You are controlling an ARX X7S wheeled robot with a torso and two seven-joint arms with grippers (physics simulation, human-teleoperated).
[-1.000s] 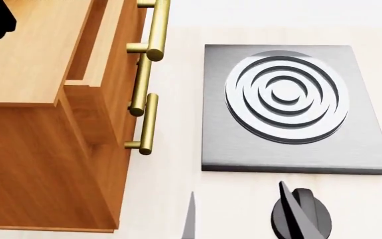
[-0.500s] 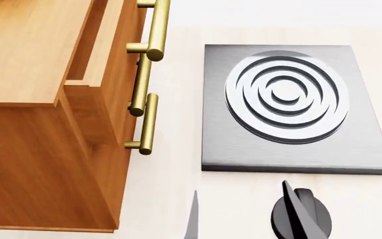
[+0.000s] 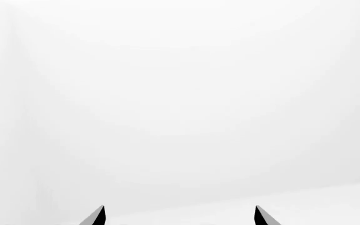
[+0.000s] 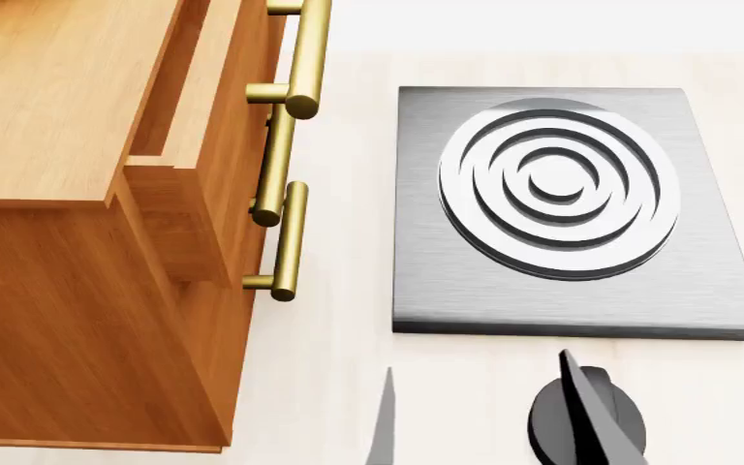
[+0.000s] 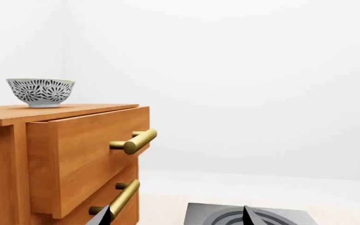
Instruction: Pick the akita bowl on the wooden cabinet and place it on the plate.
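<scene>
Item: akita bowl (image 5: 41, 92), white with a dark leaf pattern, stood upright on the top of the wooden cabinet (image 5: 61, 154), toward the rear of that top as seen from the right wrist view; nothing touched it. The cabinet, orange-brown, showed its upper drawer (image 5: 89, 157) standing slightly proud of the carcass, with brass bar handles (image 4: 297, 58) on the drawer fronts. Beside the cabinet, on its handle side and apart from it, a square grey stove plate (image 4: 566, 208) with raised concentric rings lay flat on the pale table (image 4: 333, 339). Right gripper (image 4: 495, 426): two dark fingers spread wide with a clear gap between them and nothing held, high over the table in front of the stove plate, on the handle side of the cabinet and well apart from the bowl; the same fingertips (image 5: 103, 215) showed at the edge of the right wrist view with the cabinet front between and beyond them. Left gripper (image 3: 180, 215): only two dark tips visible, set wide apart with nothing between them, facing blank white background; its place relative to the cabinet could not be told.
</scene>
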